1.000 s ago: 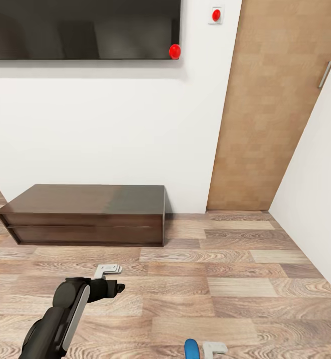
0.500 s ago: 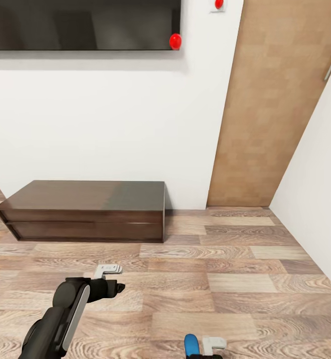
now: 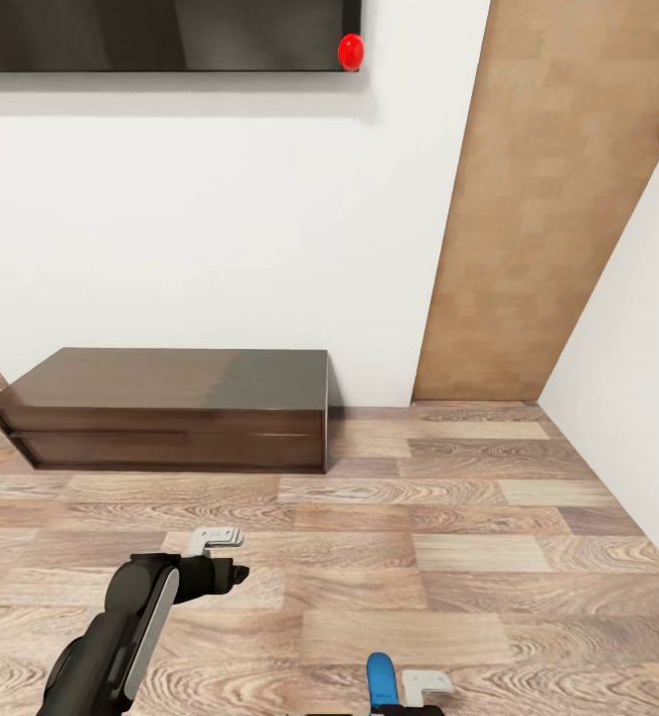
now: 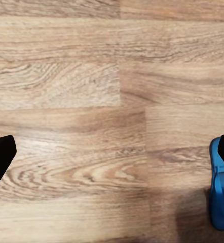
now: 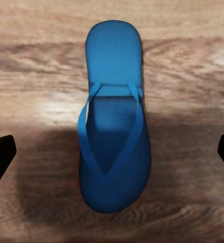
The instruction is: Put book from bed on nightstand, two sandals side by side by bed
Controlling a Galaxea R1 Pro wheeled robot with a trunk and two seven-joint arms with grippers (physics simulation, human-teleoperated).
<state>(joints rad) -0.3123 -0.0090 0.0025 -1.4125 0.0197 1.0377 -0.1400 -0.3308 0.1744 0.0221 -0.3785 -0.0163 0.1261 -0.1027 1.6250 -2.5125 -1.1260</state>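
Wood-plank floor point(image 3: 488, 557): one blue sandal point(image 5: 113, 126) between open right pincer point(image 5: 112, 152) fingertips.

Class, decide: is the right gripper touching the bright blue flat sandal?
Apart. In the right wrist view the blue sandal lies on the wood floor, both dark fingertips wide of it.

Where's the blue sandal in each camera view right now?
Head view: the blue sandal is at the bottom edge, right of centre, mostly cut off.
Left wrist view: it sits at the picture's edge, partly cut off.
Right wrist view: it is centred, toe straps visible.
Shared landmark: the wood-plank floor beneath it.
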